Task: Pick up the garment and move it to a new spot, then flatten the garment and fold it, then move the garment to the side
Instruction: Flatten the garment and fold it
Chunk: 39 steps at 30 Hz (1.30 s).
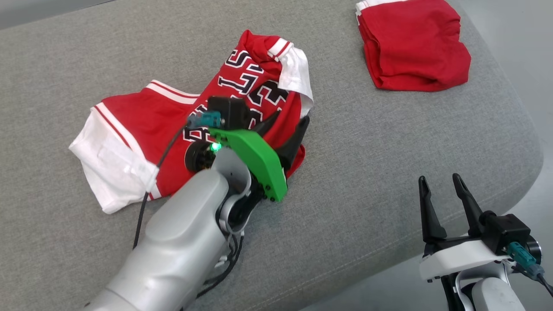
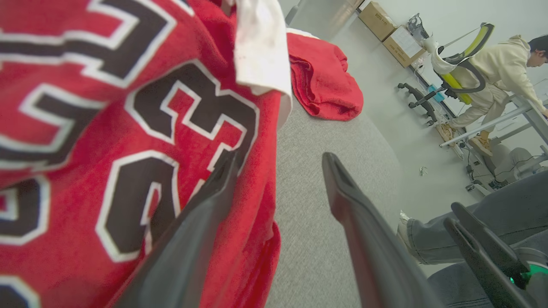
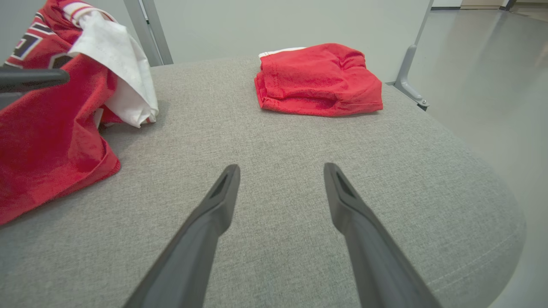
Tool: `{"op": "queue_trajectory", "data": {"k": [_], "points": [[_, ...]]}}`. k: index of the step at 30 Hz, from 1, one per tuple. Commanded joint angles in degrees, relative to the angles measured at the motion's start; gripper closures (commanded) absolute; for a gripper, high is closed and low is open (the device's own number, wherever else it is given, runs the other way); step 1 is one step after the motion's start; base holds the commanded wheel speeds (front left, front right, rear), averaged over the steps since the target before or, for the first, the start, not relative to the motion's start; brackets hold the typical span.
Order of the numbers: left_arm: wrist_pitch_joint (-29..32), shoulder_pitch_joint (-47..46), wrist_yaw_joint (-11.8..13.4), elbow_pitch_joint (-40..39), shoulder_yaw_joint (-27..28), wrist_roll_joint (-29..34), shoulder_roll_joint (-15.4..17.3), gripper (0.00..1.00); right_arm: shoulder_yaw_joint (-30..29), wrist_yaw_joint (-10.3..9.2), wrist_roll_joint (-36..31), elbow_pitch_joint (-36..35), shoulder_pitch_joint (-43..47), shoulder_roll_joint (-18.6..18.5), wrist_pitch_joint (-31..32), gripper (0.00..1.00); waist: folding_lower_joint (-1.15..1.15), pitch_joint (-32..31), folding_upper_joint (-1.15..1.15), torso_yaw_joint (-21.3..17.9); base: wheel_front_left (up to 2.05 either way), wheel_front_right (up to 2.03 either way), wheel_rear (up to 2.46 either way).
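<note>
The jersey (image 1: 173, 125) was seen crumpled on the cushion (image 1: 367, 172), the left gripper (image 1: 291, 118) at its 3 o'clock edge and the right gripper (image 1: 440, 178) were held wide, and flattening by gripped corners was judged next.

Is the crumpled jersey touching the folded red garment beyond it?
Apart. The head view shows bare grey cushion between the jersey and the folded red garment.

Silver-grey left forearm (image 1: 181, 233) ends in a green-shelled left gripper (image 1: 291, 119) with a glowing green light (image 1: 214, 147), black cable (image 1: 142, 207) and teal plug (image 1: 207, 117). The right gripper (image 1: 440, 179) is white-shelled. Both have long dark fingers (image 1: 427, 216).
</note>
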Motion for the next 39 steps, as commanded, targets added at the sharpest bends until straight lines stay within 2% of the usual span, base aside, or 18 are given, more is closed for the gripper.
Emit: {"op": "queue_trajectory", "data": {"k": [1, 7, 14, 22, 26, 30, 31, 32, 33, 34, 39], "points": [[-0.59, 1.32, -0.2, -0.43, -0.48, 0.66, 1.04, 0.0, -0.17, -0.11, -0.22, 0.01, 0.41, -0.02, -0.16, 0.0, 0.0, -1.73, 0.0, 1.77, 0.0, 0.0, 0.0], [-1.43, 10.06, 1.66, -5.75, -5.07, 3.47, 3.67, 0.0, -1.22, -0.11, -1.44, -0.13, 1.77, -0.02, -0.16, 0.0, 0.0, -4.51, 0.0, 5.5, 0.0, 0.0, 0.0], [-2.04, 11.23, 4.17, -8.62, -8.76, 7.22, 2.88, 0.0, -0.3, -0.11, -2.16, -0.53, 0.4, -0.02, -0.17, 0.0, 0.0, -3.63, 0.0, 7.28, 0.0, 0.0, 0.0], [-1.87, 7.64, 4.83, -8.06, -11.93, 11.07, 1.25, 0.0, 0.05, -0.11, -1.65, -0.18, -0.12, -0.02, -0.17, 0.0, 0.0, -1.0, 0.0, 4.8, 0.0, 0.0, 0.0], [-1.65, 6.1, 5.96, -3.86, -11.78, 11.66, 1.16, 0.0, 0.43, -0.11, -0.69, -0.16, -0.39, -0.02, -0.17, 0.0, 0.0, 0.14, 0.0, 2.87, 0.0, 0.0, 0.0], [-1.19, 4.12, 6.06, 1.08, -12.52, 13.15, 1.46, 0.0, 0.43, -0.11, 0.23, -0.35, -0.97, -0.02, -0.16, 0.0, 0.0, 1.26, 0.0, 1.38, 0.0, 0.0, 0.0], [-1.28, 3.68, 5.94, 2.14, -12.88, 13.65, 1.54, 0.11, 0.39, -0.11, 0.43, -0.39, -0.98, -0.02, -0.17, 0.0, 0.0, 1.45, 0.0, 1.19, 0.0, 0.0, 0.0], [-1.32, 3.5, 5.71, 3.21, -13.08, 13.53, 1.52, 0.64, 0.4, -0.11, 0.54, -0.38, -0.98, 0.0, -0.16, 0.0, 0.0, 1.57, 0.0, 1.05, 0.0, 0.0, 0.0], [-1.35, 3.43, 5.48, 4.23, -13.17, 13.37, 1.46, 0.89, 0.29, -0.11, 0.77, -0.32, -0.96, -0.02, -0.17, 0.0, 0.0, 1.67, 0.0, 1.0, 0.0, 0.0, 0.0], [-1.32, 3.28, 5.22, 5.09, -13.44, 13.59, 1.45, 1.0, 0.18, -0.11, 0.87, -0.3, -0.94, -0.02, -0.16, 0.0, 0.0, 1.72, 0.0, 1.02, 0.0, 0.0, 0.0], [-3.25, 3.7, 3.08, 6.44, -13.91, 13.07, 0.93, 1.0, -0.75, -0.11, 1.29, 0.31, -0.23, -0.02, -0.16, 0.0, 0.0, 0.69, 0.0, 2.47, 0.0, 0.0, 0.0]]}}
